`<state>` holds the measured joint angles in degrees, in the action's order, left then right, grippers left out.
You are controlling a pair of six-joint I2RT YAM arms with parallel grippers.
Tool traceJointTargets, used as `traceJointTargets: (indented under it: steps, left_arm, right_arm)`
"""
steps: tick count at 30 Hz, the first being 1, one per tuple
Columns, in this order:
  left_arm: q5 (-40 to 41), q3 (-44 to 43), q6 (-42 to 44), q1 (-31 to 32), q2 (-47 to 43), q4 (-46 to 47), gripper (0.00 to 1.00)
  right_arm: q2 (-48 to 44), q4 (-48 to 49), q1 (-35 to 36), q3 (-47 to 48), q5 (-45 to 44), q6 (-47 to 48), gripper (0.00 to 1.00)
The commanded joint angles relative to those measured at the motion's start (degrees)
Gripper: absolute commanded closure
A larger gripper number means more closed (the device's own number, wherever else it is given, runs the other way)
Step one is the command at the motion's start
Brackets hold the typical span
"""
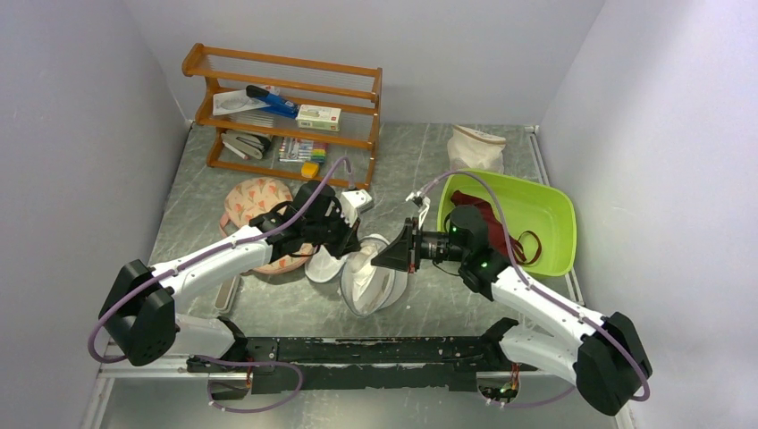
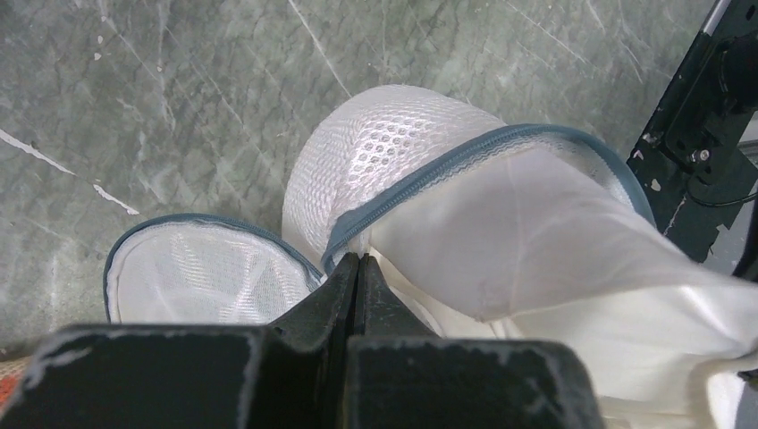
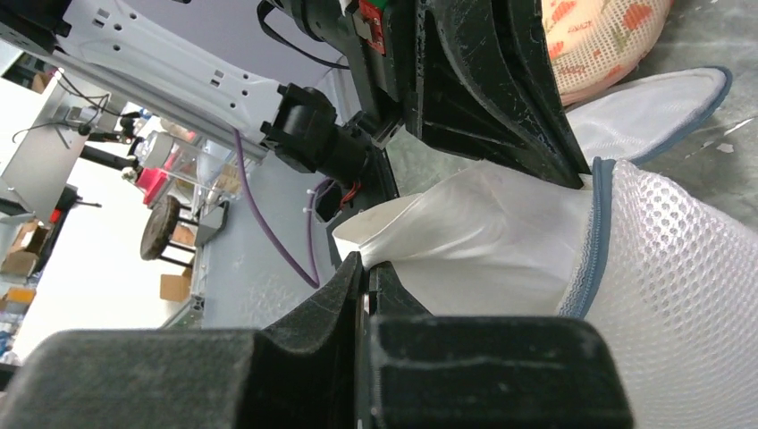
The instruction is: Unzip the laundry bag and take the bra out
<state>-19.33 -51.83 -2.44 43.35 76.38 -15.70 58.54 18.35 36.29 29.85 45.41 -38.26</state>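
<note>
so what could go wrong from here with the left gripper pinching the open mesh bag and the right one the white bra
1. The left gripper is shut on the bag, the right gripper on the white bra; pulling apart could tear the bra or strain the zipper.
2. The left arm lies over the peach patterned pad; a swing back might drag it.

grey table point(image 1: 420, 170) with rack point(image 1: 286, 128), green tub point(image 1: 554, 223)

Pinches bag point(image 2: 402, 152) at zipper rim with fully closed gripper point(image 2: 359, 266), over marble table point(image 2: 179, 107); shows mesh dome far, flat half left, white bra right.
</note>
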Motion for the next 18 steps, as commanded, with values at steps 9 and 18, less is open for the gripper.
traceJointTargets:
  steps: [9,18]
  left_arm:
    - [1.63,-1.54,0.06,0.42,-0.79,0.61,0.93]
    - [1.28,-1.53,0.28,0.42,-0.65,0.45,0.93]
  right_arm:
    - [-7.9,0.51,-3.07,4.48,-3.71,1.25,1.0]
    - [-8.21,2.62,-3.08,9.56,-16.02,-0.94,1.0]
